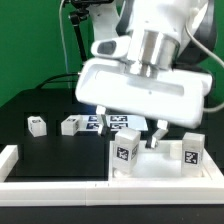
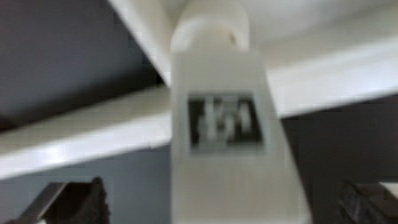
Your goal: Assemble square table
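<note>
Gripper (image 1: 155,138): jaws spread wide; it grips nothing; it hangs low over the square panel (image 1: 155,172), with standing leg one between its jaws
Fingers (image 2: 71,202): in the wrist view both dark tips sit at the far edges of the picture; neither one touches the white part between them
Part between the fingers: a tagged leg (image 2: 222,120), seen blurred in the wrist view; white, with a black-white tag on its face; there is clear space on both sides of it; it is standing leg one
Square panel: white and flat; it lies at the front of the black table (image 1: 50,150), toward the exterior view's right
Standing leg one (image 1: 125,150): upright on the panel near its edge on the exterior view's left; tag faces the camera
Standing leg two (image 1: 190,152): upright on the panel toward the exterior view's right; tag also faces the camera
Loose legs: first loose leg (image 1: 37,124) and second loose leg (image 1: 70,125) lie on the black table, well apart from the panel; near each other but not touching
Marker board (image 1: 105,122): flat on the table behind the panel; partly hidden by the arm
Border rail (image 1: 8,160): white; along the table edge on the exterior view's left
</note>
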Controlling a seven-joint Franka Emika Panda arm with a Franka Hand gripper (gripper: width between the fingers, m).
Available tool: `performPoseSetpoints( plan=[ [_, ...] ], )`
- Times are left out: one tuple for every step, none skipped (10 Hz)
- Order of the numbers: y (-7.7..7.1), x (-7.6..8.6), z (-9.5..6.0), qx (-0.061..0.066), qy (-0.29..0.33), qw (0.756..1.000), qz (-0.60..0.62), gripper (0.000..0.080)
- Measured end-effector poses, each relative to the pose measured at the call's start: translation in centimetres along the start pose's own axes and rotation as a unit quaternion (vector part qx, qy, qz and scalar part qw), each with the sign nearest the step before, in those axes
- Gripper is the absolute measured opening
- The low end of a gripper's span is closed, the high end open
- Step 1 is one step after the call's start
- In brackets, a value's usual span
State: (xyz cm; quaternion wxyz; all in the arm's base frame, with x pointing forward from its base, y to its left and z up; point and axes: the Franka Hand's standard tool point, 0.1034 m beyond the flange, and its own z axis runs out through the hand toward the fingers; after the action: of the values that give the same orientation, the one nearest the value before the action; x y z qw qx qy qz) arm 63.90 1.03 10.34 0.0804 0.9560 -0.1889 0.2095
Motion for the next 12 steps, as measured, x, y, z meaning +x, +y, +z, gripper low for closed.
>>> performPoseSetpoints(
  plan=[
    [0.1,0.7,-1.0,0.015,-0.010,1.000,0.002,0.0649],
    [0.0,1.3,-1.5,0.025,-0.011,1.000,0.007,0.0649],
    [0.4,1.7,-1.6,0.028,-0.022,0.999,0.003,0.0649],
    [1.3,1.9,-1.6,0.027,-0.064,0.998,-0.005,0.0649],
    [2.2,2.3,-1.5,0.027,-0.100,0.995,-0.016,0.0649],
    [2.9,2.0,-1.5,0.023,-0.148,0.989,-0.020,0.0649],
    [3.2,2.0,-1.6,0.018,-0.178,0.984,-0.018,0.0649],
    [3.3,2.2,-1.6,0.015,-0.188,0.982,-0.017,0.0649],
    [3.3,2.3,-1.5,0.016,-0.182,0.983,-0.017,0.0649],
    [3.3,2.2,-1.6,0.020,-0.186,0.982,-0.011,0.0649],
    [3.1,2.4,-1.9,0.036,-0.199,0.979,0.012,0.0649],
    [2.8,2.9,-2.0,0.045,-0.200,0.979,0.024,0.0649]
  ],
)
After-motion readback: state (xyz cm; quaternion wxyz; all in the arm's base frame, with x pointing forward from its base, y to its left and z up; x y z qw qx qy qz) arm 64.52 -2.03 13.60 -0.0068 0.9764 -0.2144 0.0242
